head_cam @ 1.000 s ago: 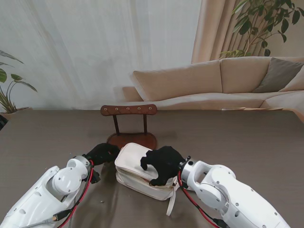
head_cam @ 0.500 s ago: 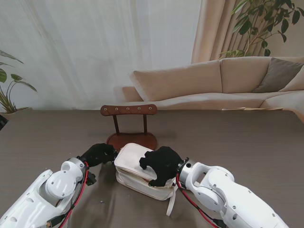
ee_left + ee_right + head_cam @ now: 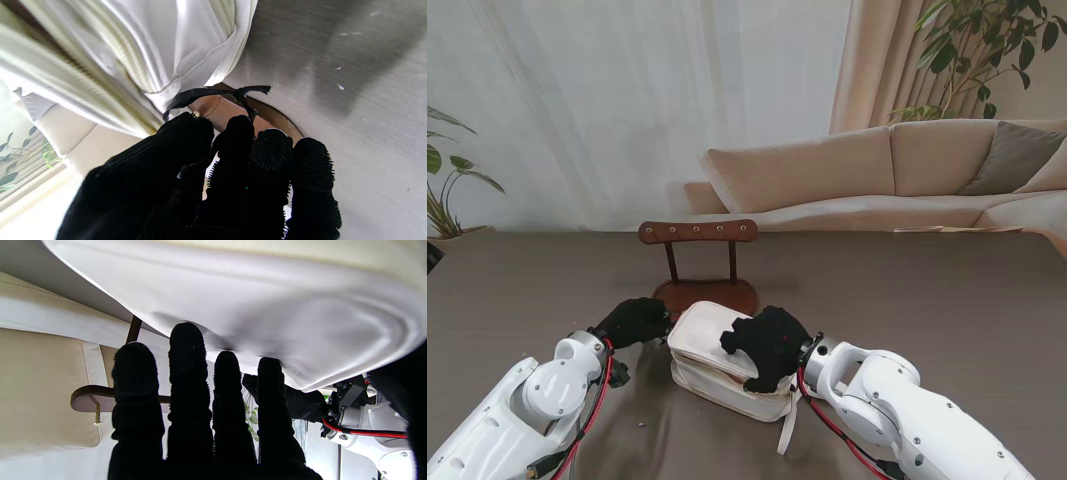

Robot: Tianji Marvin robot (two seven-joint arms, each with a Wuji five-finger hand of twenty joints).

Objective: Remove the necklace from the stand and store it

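Atop pouch (image 3: 717, 355): R hand (image 3: 767, 345); L hand (image 3: 632, 322) at edge.

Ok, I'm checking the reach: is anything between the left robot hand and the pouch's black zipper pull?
Nothing visible. The left robot hand sits right beside the black pull at the end of the white pouch; the right robot hand rests on top, clear of it.

The stand camera looks down across the worktop (image 3: 947, 300) toward the sofa (image 3: 877, 170). Both wrist cameras sit very close to the white pouch (image 3: 717, 350), which all three views share.
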